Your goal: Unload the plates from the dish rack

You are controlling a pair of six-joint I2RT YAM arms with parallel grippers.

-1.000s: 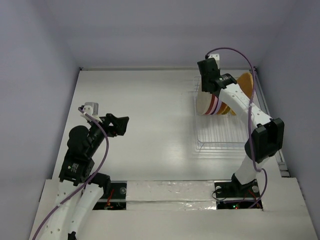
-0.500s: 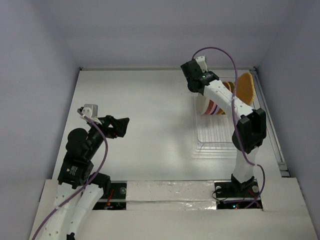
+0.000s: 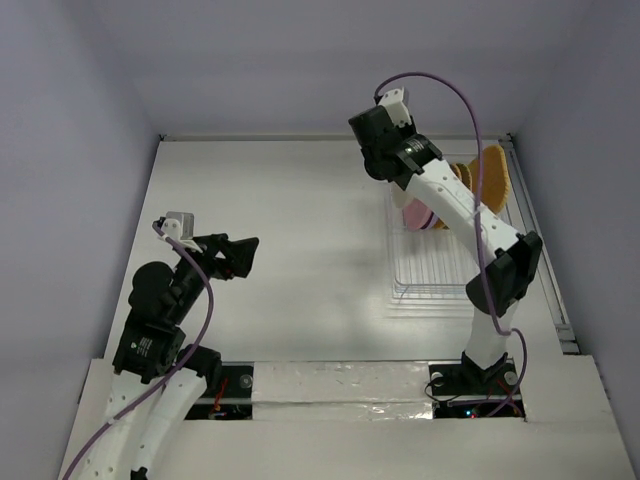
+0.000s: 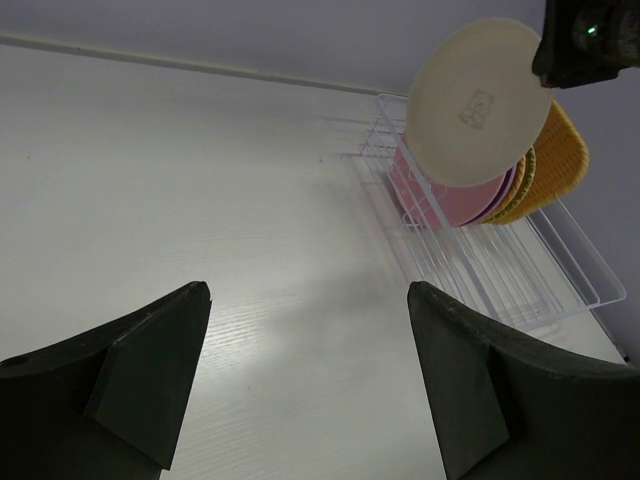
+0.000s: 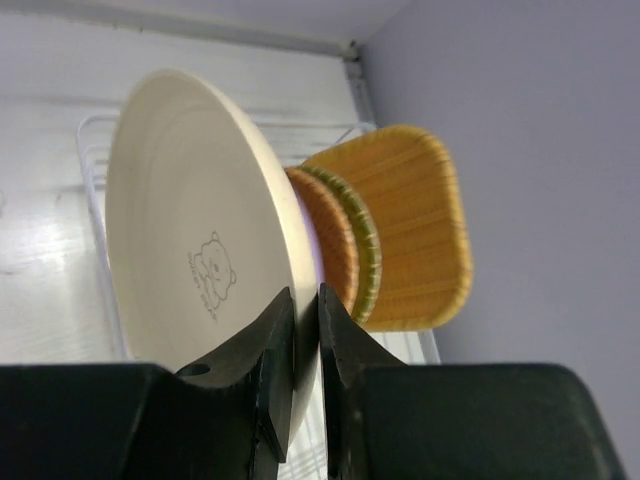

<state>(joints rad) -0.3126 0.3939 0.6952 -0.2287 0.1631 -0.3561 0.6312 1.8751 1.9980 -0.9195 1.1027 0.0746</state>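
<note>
The cream plate is pinched by its rim between the narrowed right jaws, with the dish rack below them. On so slight a hold it could be twisted loose and dropped. The left jaws are held wide.

Overhead, two wrists — shared dish rack

Robotics lab cell: plain walls box in a white table.
</note>
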